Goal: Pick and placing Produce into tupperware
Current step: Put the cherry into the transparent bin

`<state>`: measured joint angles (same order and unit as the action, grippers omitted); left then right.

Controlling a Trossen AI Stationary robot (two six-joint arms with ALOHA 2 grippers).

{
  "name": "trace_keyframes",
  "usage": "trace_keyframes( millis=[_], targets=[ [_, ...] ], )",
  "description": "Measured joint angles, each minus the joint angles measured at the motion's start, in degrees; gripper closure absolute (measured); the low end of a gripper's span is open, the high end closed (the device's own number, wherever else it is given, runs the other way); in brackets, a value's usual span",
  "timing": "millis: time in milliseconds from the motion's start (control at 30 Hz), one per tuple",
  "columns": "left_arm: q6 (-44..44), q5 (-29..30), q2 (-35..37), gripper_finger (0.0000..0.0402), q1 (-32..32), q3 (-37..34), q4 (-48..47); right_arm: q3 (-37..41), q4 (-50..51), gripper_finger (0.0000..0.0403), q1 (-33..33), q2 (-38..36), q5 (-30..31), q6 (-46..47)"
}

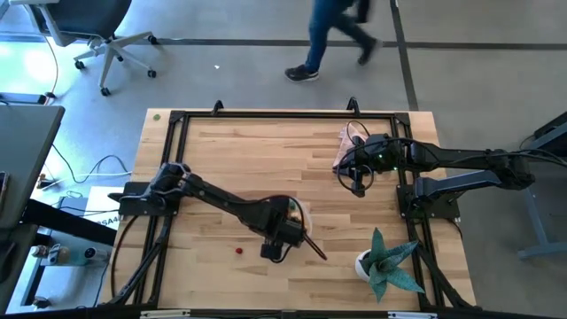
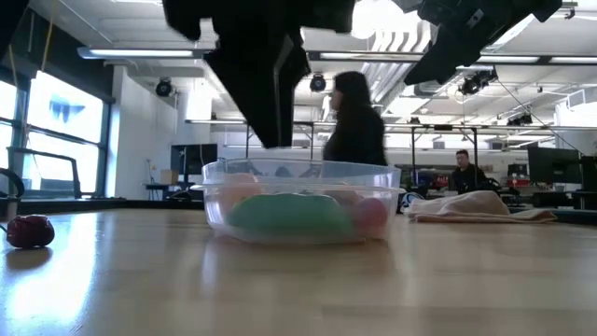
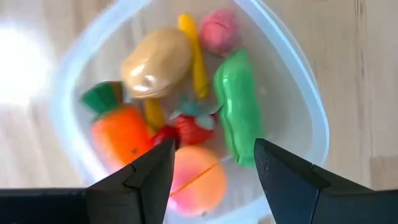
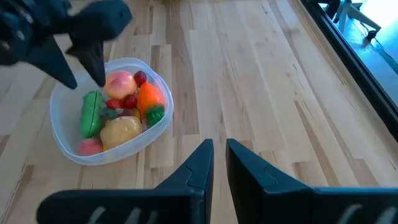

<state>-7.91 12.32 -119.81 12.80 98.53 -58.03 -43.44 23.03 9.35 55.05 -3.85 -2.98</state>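
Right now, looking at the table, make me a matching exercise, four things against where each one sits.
Things:
1. orange carrot
2. red berry
3. pink cloth
4. teal potted plant

Places:
A. alone on bare wood, outside the tupperware
B. near the table's front right corner
C. inside the tupperware
D. beside the right gripper, towards the far edge

Pairs: 1-C, 2-A, 3-D, 4-B

Clear tupperware [image 2: 300, 201] holds green and pink produce; 1 red berry [image 2: 30, 231] lies apart on the table [image 2: 298, 289]

tupperware [image 3: 292, 81]: clear glossy plastic | table [image 4: 261, 81]: pale smooth wood
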Motion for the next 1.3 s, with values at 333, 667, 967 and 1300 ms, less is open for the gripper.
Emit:
trace_keyframes(
  millis=[333, 667, 967, 1300],
  targets=[
    [-9.3, -2.4, 3.1, 0.0190, 0.5, 3.0, -15.4, 0.0, 0.0, 0.0371, 0.0, 0.0, 0.0, 0.0],
    [-23.4, -5.0, 16.4, 0.0190, 7.0, -19.7, -6.2, 0.0, -0.1, 0.0371, 0.0, 0.0, 0.0, 0.0],
    [-25.6, -12.7, 20.0, 0.0190, 10.9, -33.1, 8.9, 0.0, 0.0, 0.0371, 0.0, 0.0, 0.0, 0.0],
    [-22.5, -12.7, 19.5, 0.0190, 10.9, -33.1, 11.6, 0.0, -0.1, 0.0371, 0.0, 0.0, 0.0, 0.0]
  ],
)
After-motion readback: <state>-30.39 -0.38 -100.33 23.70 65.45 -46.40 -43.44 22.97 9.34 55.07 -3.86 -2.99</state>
